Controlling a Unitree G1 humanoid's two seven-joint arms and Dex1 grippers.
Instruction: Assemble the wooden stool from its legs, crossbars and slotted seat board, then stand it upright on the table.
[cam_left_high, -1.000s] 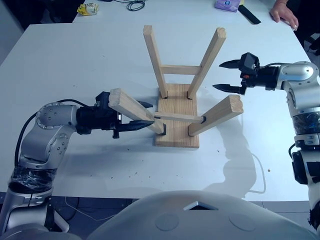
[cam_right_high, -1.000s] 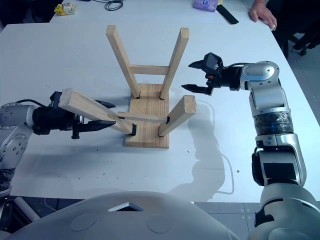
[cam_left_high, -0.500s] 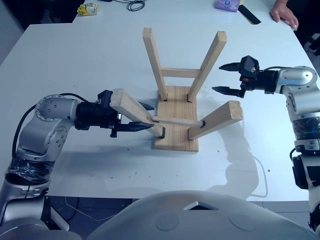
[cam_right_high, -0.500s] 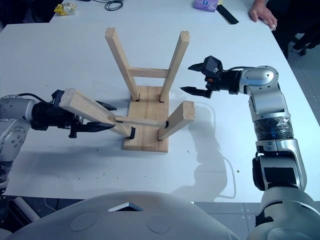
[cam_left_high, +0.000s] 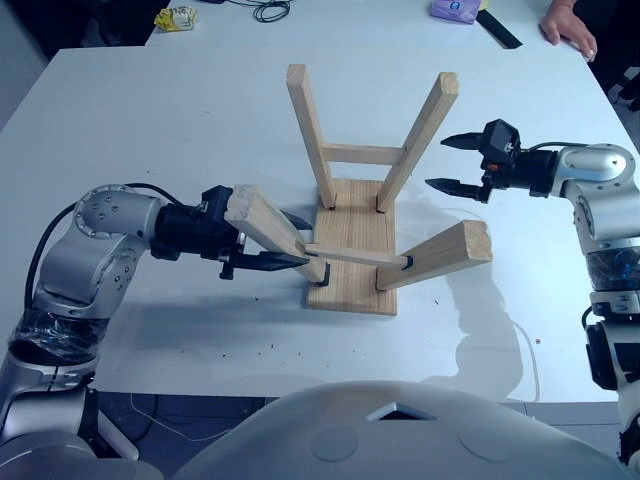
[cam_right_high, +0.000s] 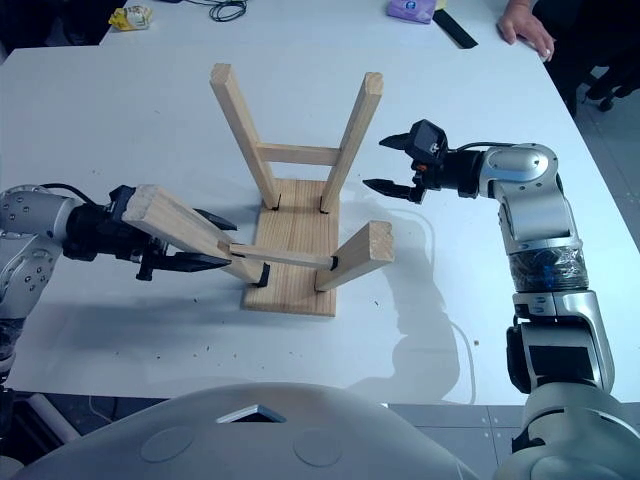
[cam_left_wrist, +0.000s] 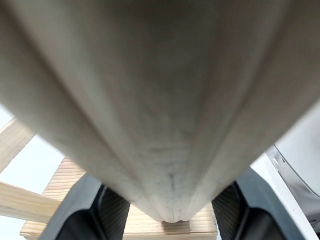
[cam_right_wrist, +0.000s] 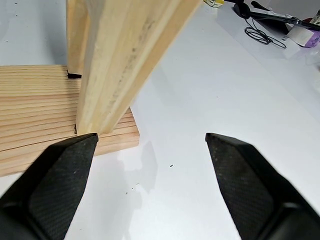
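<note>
The wooden stool lies upside down on the white table, its slotted seat board (cam_left_high: 352, 245) flat on the surface. The far two legs (cam_left_high: 310, 130) stand up, joined by a crossbar (cam_left_high: 360, 154). The near pair leans toward me, with a thin crossbar (cam_left_high: 355, 256) between them. My left gripper (cam_left_high: 272, 240) is shut on the near-left leg (cam_left_high: 262, 218), which crowds the left wrist view (cam_left_wrist: 165, 100). My right gripper (cam_left_high: 452, 162) hangs open just right of the far-right leg (cam_right_wrist: 125, 50), touching nothing. The near-right leg (cam_left_high: 440, 255) is free.
At the table's far edge lie a yellow packet (cam_left_high: 178, 17), cables (cam_left_high: 270, 10), a purple item (cam_left_high: 455, 10) and a black bar (cam_left_high: 497, 28). A person's hand (cam_left_high: 570, 25) rests on the far right corner. Bare table (cam_left_high: 150, 120) spreads to the left.
The left gripper has nudged the near leg pair rightward and lower, and the seat board has turned slightly. The right gripper stays open in nearly the same spot.
</note>
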